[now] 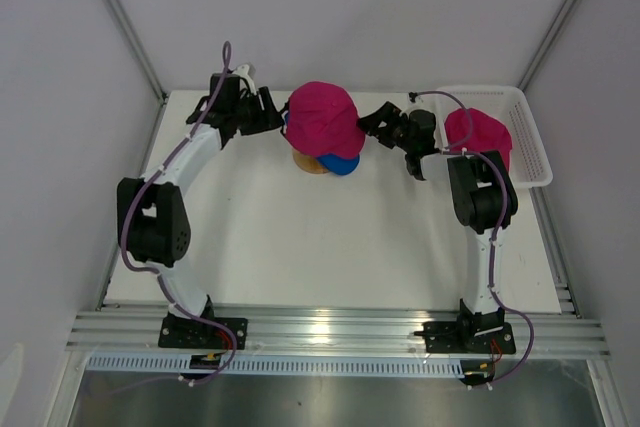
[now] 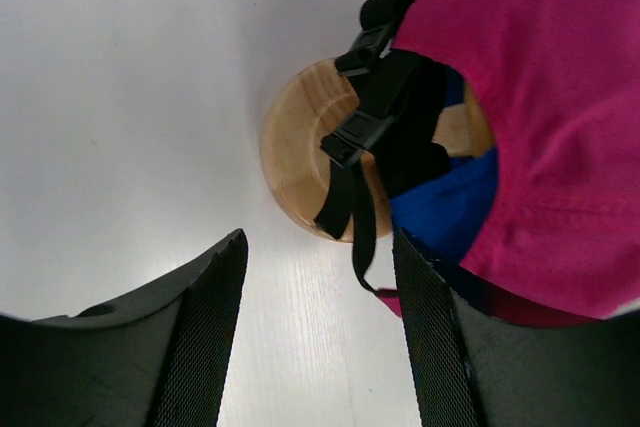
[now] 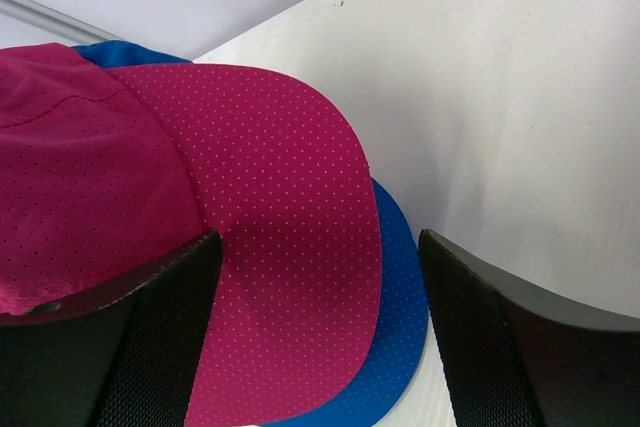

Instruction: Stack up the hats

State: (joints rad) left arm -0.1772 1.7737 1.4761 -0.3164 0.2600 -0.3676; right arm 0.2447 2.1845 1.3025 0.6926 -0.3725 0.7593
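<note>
A magenta-pink hat (image 1: 323,119) sits on top of the royal blue hat (image 1: 341,165), both on the tan wooden stand (image 1: 311,164) at the back middle of the table. My left gripper (image 1: 283,120) is open at the hats' left side; its wrist view shows the stand (image 2: 298,162), a black strap (image 2: 365,132), the blue hat (image 2: 440,212) and the magenta hat (image 2: 540,97) just ahead of the gripper (image 2: 320,332). My right gripper (image 1: 369,127) is open at the brims; the magenta brim (image 3: 280,247) and blue brim (image 3: 398,322) lie between its jaws (image 3: 320,332). The second magenta hat (image 1: 478,131) lies in the basket.
A white plastic mesh basket (image 1: 531,139) stands at the back right corner, behind my right arm. White walls close the table at the back and sides. The table's near edge ends at a metal rail (image 1: 330,327).
</note>
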